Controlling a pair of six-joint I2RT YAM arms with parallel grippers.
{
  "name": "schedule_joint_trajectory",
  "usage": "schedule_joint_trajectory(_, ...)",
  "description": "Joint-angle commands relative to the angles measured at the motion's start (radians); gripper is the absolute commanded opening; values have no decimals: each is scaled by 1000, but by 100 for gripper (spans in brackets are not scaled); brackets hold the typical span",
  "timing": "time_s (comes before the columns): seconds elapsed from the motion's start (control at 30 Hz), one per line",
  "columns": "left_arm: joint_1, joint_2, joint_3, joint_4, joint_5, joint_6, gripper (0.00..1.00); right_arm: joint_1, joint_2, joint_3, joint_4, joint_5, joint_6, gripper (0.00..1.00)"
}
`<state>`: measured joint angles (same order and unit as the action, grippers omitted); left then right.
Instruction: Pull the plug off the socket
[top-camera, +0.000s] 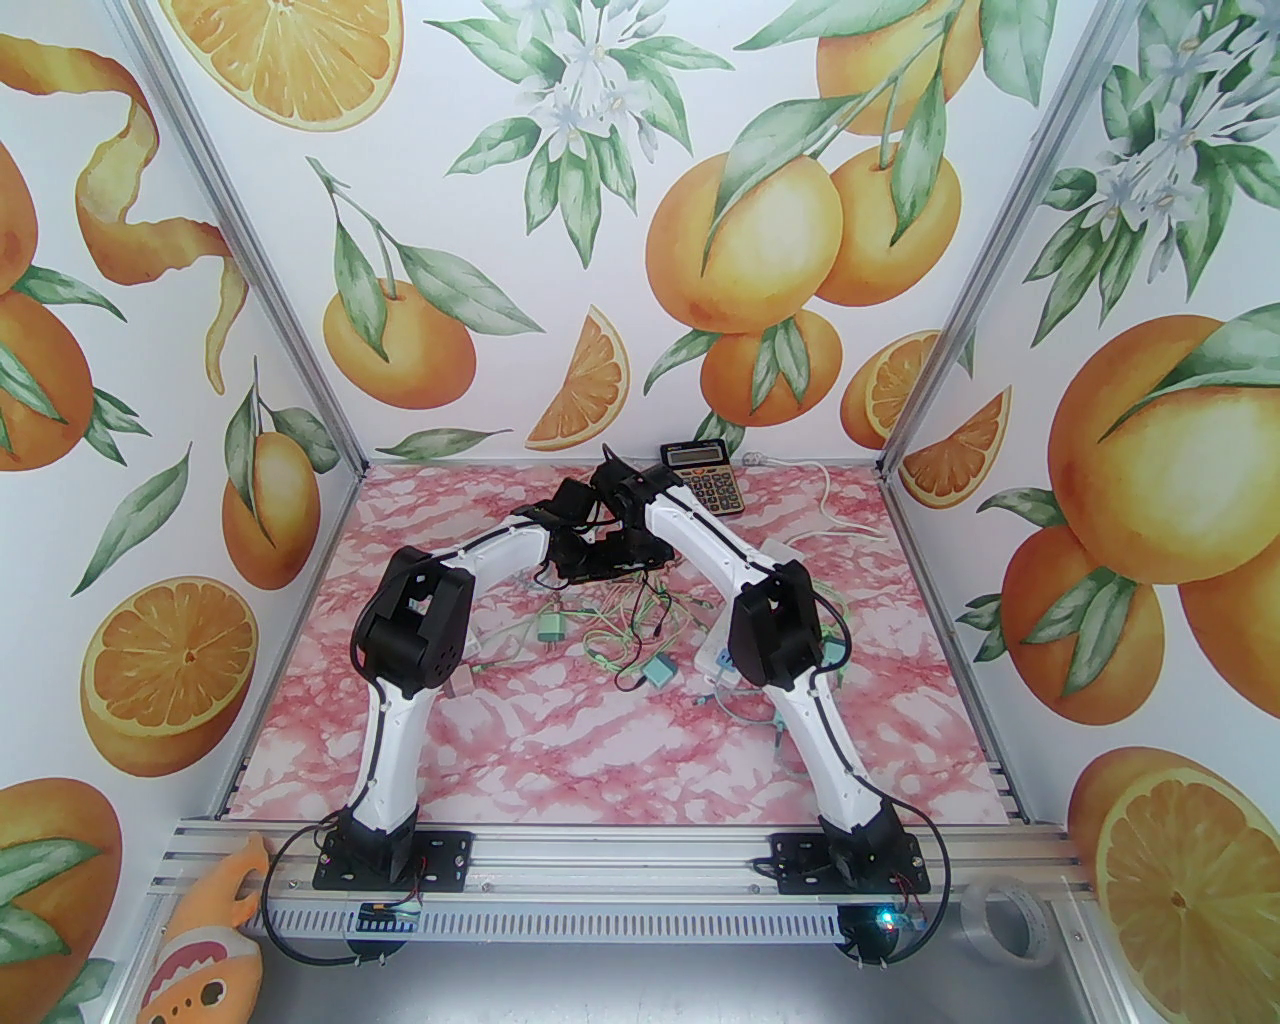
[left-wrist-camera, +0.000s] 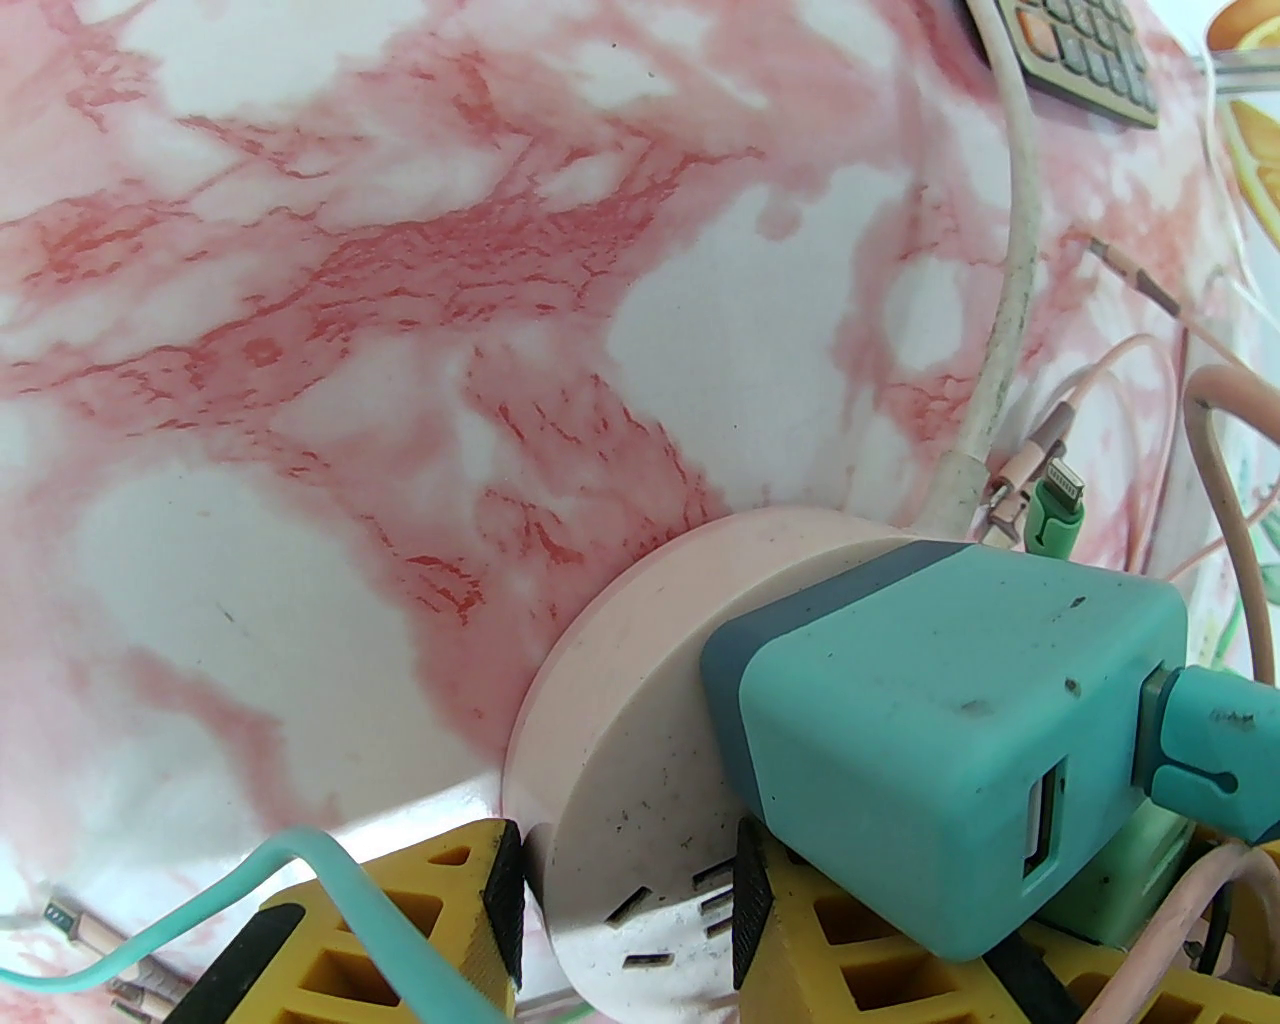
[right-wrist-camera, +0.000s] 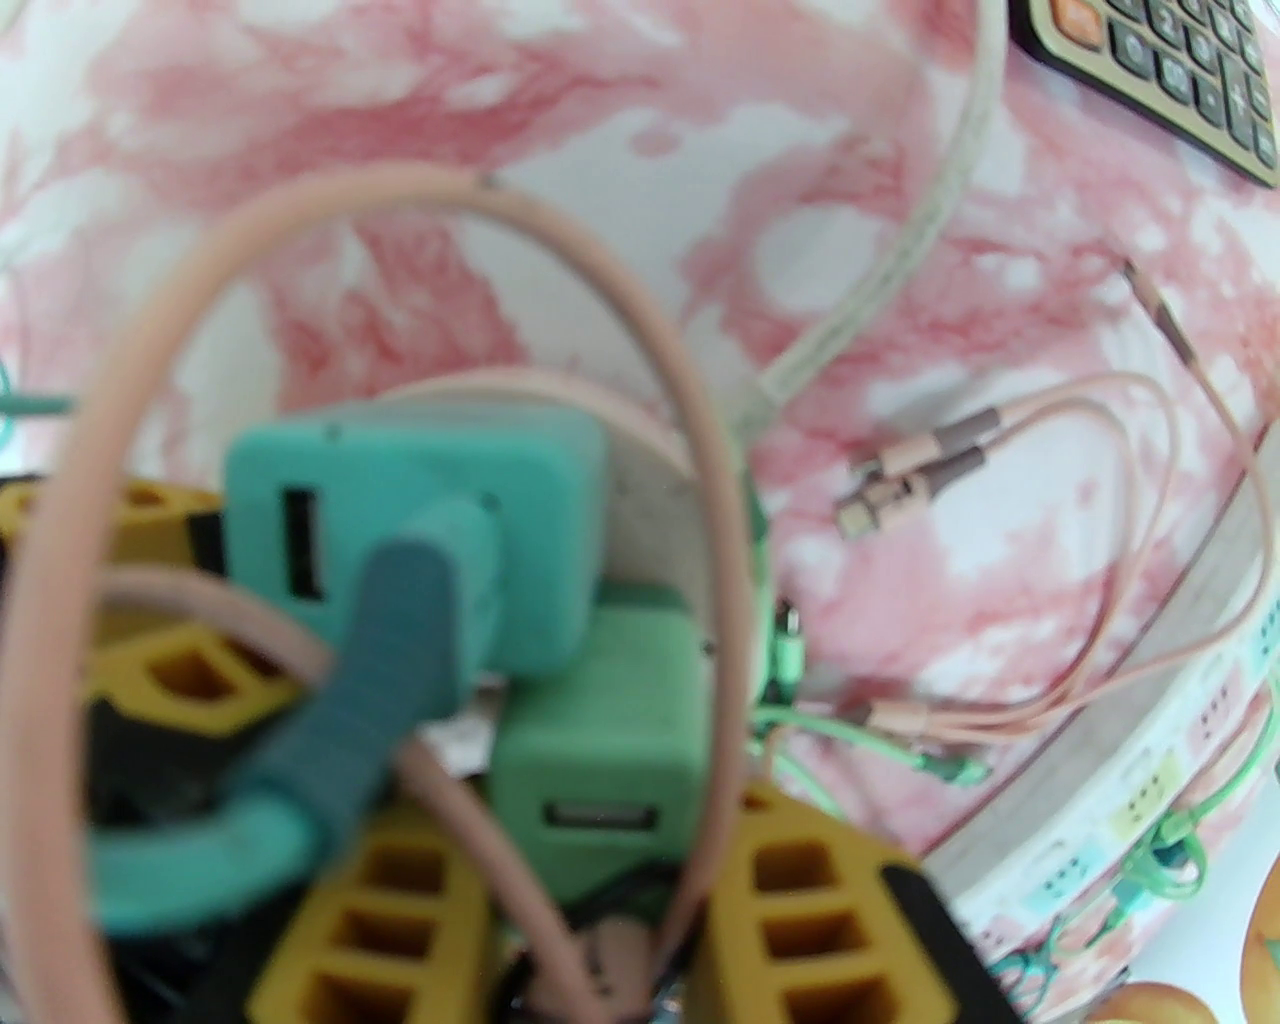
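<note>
Pink marbled table (top-camera: 600, 740) carries a calculator (top-camera: 703, 478), tangled cables (top-camera: 622, 640).

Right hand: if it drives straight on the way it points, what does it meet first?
The light-green USB charger, apparently already clamped between its fingers. Pushing on would likely drive it into the round pink socket behind; depth is blurry.

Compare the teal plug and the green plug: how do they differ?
Colour: the teal plug is deeper blue-green; the green plug is paler mint.
Cable: the teal plug has a cable in one port; the green plug's port is empty.
Grip: the green plug sits between the right claw's fingers; the teal plug lies beside it, ungripped.
Both are boxy USB chargers at the pink socket, which the left claw pinches.
</note>
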<state>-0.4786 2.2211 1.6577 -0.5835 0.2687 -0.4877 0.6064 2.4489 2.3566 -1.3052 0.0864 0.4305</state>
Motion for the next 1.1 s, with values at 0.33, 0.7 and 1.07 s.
schedule_joint_trajectory(0.33, -66, 209, -104, -162, -104, 33, 17, -114, -169, -114, 227, -377, 34, 21)
schedule_joint_trajectory(0.7, -68, 217, -89, -169, -105, 34, 17, 76, -34, 92, 48, -183, -28, 21)
schedule_joint_trajectory(1.07, -72, 216, -72, -185, -110, 39, 17, 100, -40, 83, 43, -144, -36, 22)
